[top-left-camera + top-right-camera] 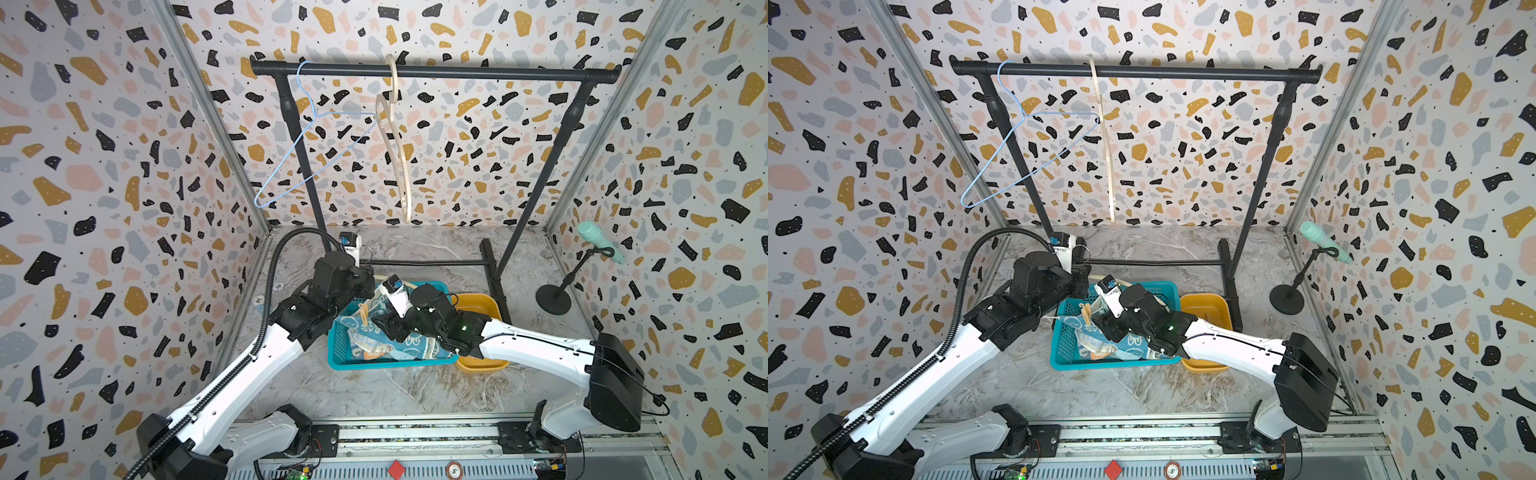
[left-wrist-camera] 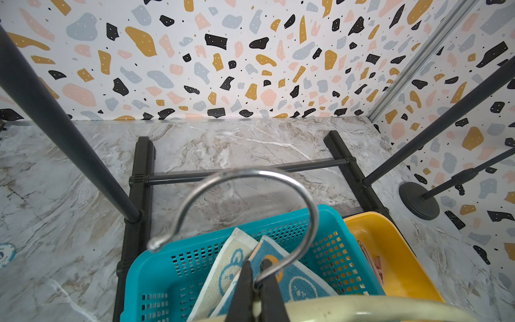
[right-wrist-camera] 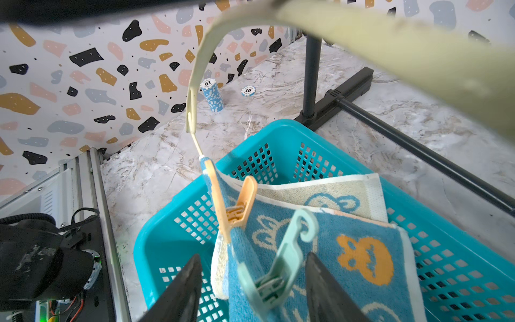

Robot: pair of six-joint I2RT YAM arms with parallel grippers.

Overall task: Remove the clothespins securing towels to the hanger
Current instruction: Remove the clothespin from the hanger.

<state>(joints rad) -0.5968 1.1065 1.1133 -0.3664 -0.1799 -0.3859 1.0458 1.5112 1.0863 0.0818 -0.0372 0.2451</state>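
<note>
1. The left pincer is clamped tight on the shank of the metal hook. It holds the cream hanger over the far-left part of the teal basket. The hook is thin, round and smooth, so I judge the hanger could swivel in that grip if tugged sideways.
2. The peach clothespin bites the left edge of the teal towel, where the hanger's thin bar runs into the cloth. Its two tails splay upward.
3. Just right of it, the mint clothespin sits on the same towel. Whether it also catches the bar is hidden by the cloth. Both pegs are probably light, hard, slick plastic with a stiff spring. Take hold across the two tail ends, squarely, and squeeze to open the mouth. An off-centre pinch may let the peg twist or shoot away.
4. The right pincer stands open, with one finger on each side of the mint clothespin and a gap showing on both sides.
5. The towel is soft and limp and hangs partly into the basket. It should simply slump in once freed and will give no support to pull against.
6. The yellow tub stands on the desk just right of the basket, and pinkish peg-like shapes lie inside it.
</note>
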